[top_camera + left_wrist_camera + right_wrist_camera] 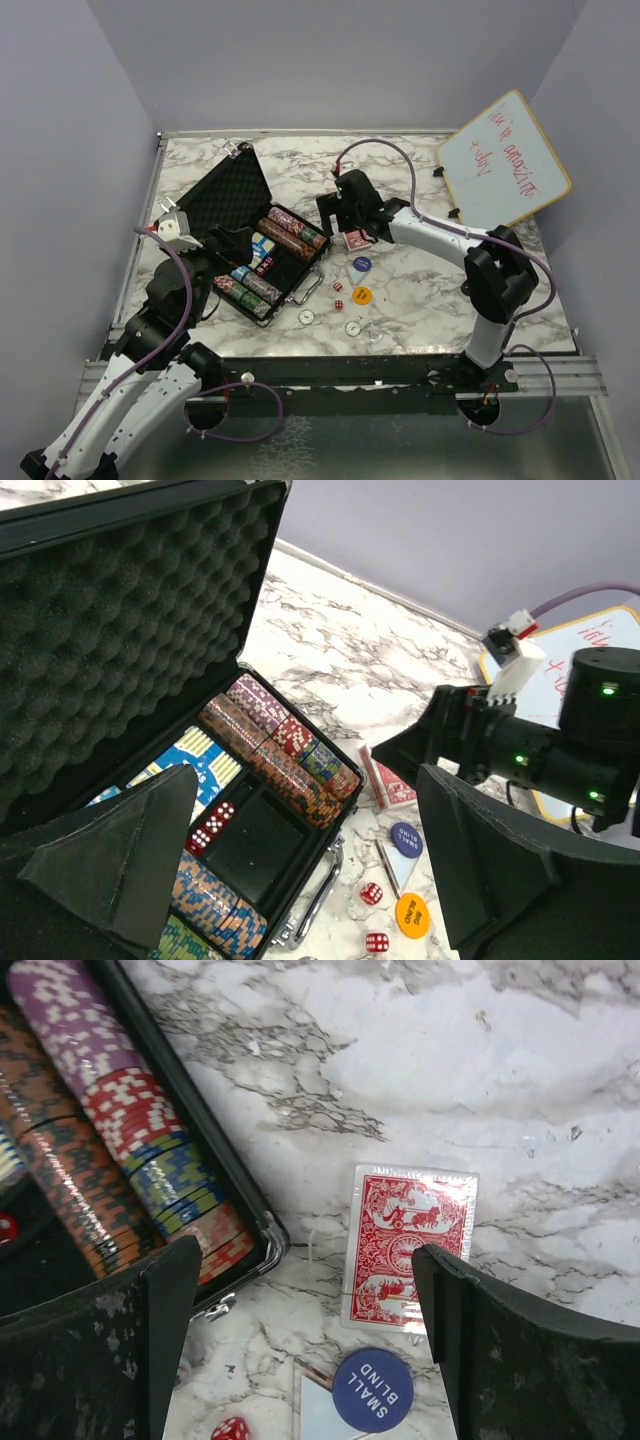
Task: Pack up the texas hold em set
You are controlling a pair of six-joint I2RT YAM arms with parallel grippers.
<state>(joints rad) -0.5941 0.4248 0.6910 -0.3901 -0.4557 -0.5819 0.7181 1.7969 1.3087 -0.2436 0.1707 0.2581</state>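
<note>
Red cellophane-wrapped card deck [410, 1245], 3 o'clock of black hard case [225, 192]: likely light, stiff, slick; pinch long edges. Right gripper [305, 1250] spread wide, empty.

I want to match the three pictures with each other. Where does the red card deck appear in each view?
Top external: the red card deck lies near the centre, just right of the open case.
Left wrist: right of centre, beside the case's far corner.
Right wrist: centre, slightly right and low.
Shared landmark: the blue SMALL BLIND button, next to the deck.
</note>
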